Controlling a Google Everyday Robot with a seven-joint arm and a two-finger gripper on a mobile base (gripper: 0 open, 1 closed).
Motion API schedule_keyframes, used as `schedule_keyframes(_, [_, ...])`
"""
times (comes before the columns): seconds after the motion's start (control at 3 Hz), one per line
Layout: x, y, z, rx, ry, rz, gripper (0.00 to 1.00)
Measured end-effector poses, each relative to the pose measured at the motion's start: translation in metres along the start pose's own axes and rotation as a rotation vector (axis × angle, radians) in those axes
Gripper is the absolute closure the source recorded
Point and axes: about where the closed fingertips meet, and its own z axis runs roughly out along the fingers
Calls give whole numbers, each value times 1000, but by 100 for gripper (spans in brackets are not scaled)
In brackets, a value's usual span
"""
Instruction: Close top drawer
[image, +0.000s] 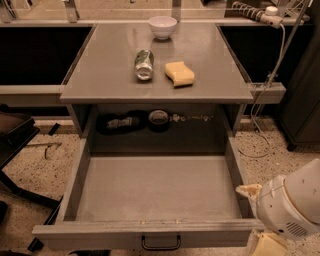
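Note:
The top drawer (159, 192) is pulled far out of the grey cabinet, a wide shallow grey tray with nothing in it. Its flat front panel (100, 236) runs along the bottom of the view, with a small dark loop handle (161, 244) at its centre. My gripper (267, 244) is at the bottom right, just beyond the right end of the front panel, below the white rounded arm housing (292, 207). The gripper's lower finger is partly cut off by the frame edge.
On the cabinet top (100, 80) lie a can on its side (144, 64), a yellow sponge (179, 73) and a white bowl (163, 26). Dark items (159, 120) sit in the recess behind the drawer. A cable (265, 85) hangs at right. A dark chair base (20, 165) stands at left.

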Motion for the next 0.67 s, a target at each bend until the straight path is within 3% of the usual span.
schedule_keyframes(0.67, [8, 4, 8, -27, 3, 14, 0])
